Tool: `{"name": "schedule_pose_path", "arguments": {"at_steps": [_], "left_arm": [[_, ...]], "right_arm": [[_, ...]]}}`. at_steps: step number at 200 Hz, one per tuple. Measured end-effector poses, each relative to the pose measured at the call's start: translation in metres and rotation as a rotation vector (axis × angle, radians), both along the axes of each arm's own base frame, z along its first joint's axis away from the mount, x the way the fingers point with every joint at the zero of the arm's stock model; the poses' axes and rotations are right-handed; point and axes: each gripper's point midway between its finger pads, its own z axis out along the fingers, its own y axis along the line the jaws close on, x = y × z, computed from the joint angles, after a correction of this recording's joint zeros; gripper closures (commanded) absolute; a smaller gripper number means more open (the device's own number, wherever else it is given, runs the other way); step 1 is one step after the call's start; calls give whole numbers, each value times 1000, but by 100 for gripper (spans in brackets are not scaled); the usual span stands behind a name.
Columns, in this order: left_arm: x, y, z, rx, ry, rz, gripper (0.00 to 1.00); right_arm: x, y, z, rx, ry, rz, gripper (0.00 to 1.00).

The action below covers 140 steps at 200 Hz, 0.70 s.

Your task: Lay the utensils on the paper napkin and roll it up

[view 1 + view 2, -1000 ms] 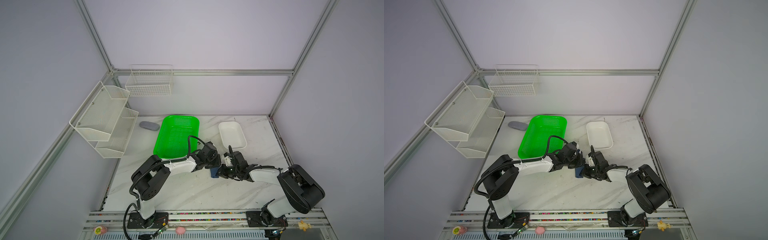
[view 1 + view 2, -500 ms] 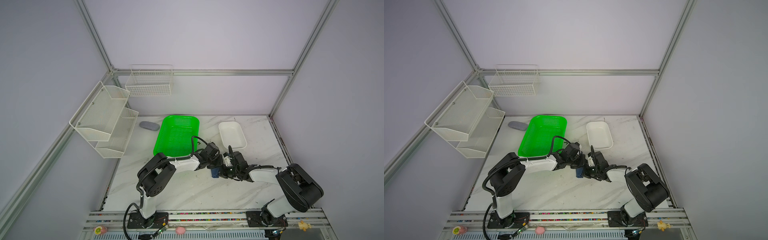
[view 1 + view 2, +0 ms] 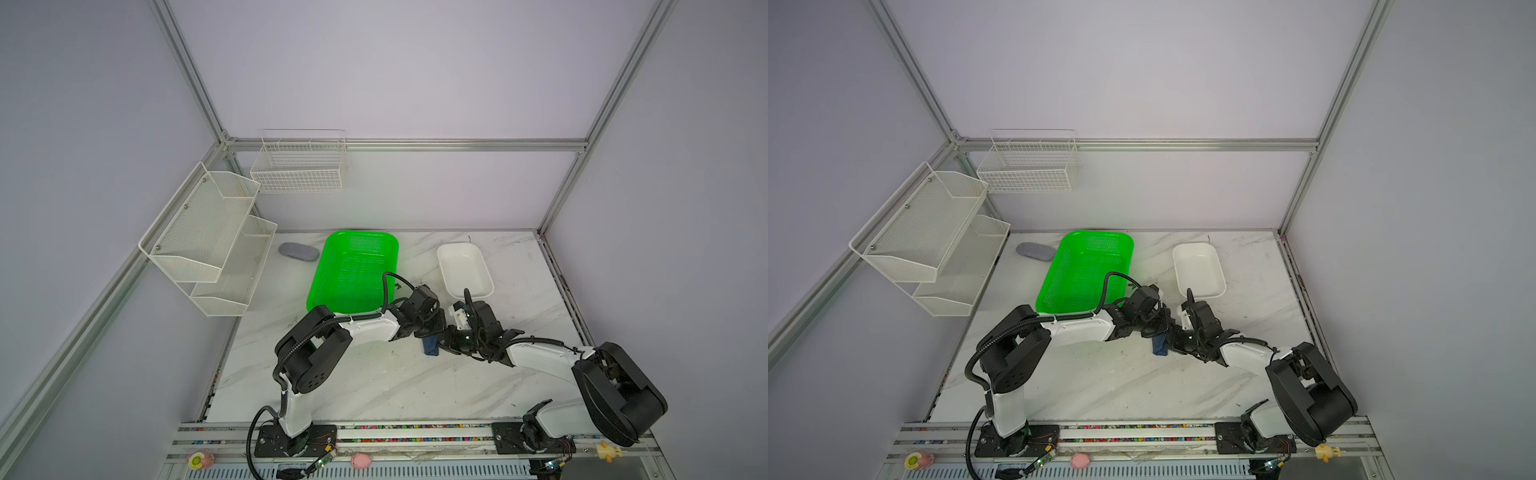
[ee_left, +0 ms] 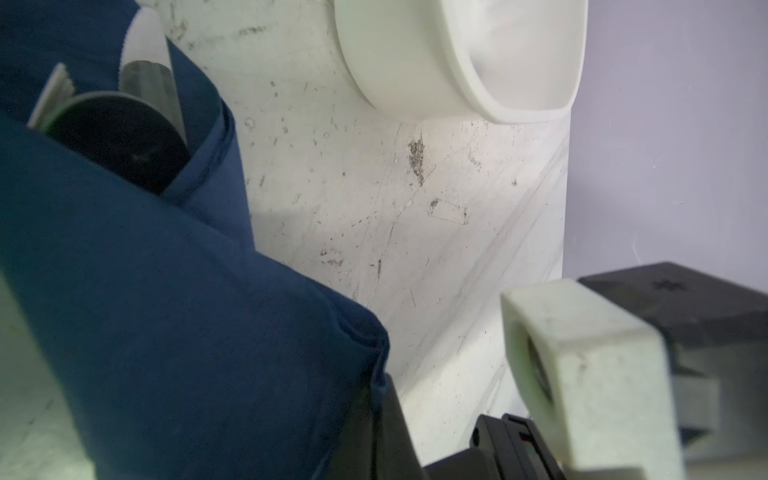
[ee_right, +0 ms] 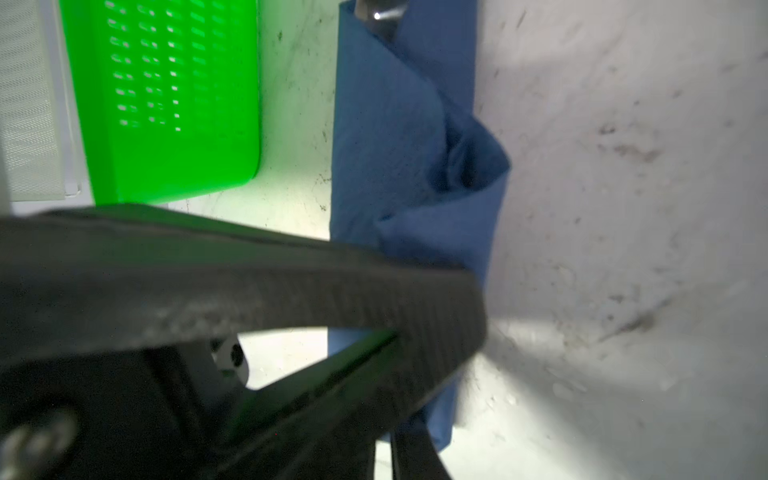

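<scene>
The paper napkin [image 3: 431, 348] [image 3: 1160, 348] is a narrow navy roll lying on the marble between both grippers. In the left wrist view the utensils [image 4: 145, 79] poke out of the far end of the roll [image 4: 187, 311]; only their ends show. A silver tip [image 5: 380, 18] also shows in the right wrist view, at the far end of the napkin [image 5: 395, 145]. My left gripper [image 3: 432, 334] [image 4: 380, 415] is shut on the napkin's edge. My right gripper [image 3: 444, 344] [image 5: 386, 461] sits at the roll's near end, with a thin slit of light between its fingers.
A green perforated basket [image 3: 361, 233] stands behind the left arm. A white tray [image 3: 486, 270] stands behind the right gripper. A grey oval object [image 3: 297, 251] lies at the back left. White mesh shelves [image 3: 208, 232] and a wire basket [image 3: 299, 166] hang on the walls.
The left arm's elbow has swung to the right, closer to the middle. Both grippers have stayed at the napkin roll.
</scene>
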Motion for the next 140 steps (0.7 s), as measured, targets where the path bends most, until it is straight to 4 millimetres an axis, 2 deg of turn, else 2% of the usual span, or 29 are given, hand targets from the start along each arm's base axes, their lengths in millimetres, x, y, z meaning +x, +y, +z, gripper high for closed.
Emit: {"name": "schedule_pose_path", "arguments": {"at_steps": [66, 98, 140], "left_arm": [[-2, -1, -3, 5, 4, -5, 100], [-3, -1, -6, 10, 8, -6, 100], [-3, -1, -10, 16, 14, -6, 100]], "right_arm": [[-10, -23, 13, 16, -33, -87, 60], [-13, -18, 19, 63, -39, -68, 47], [-16, -8, 6, 104, 11, -39, 45]]}}
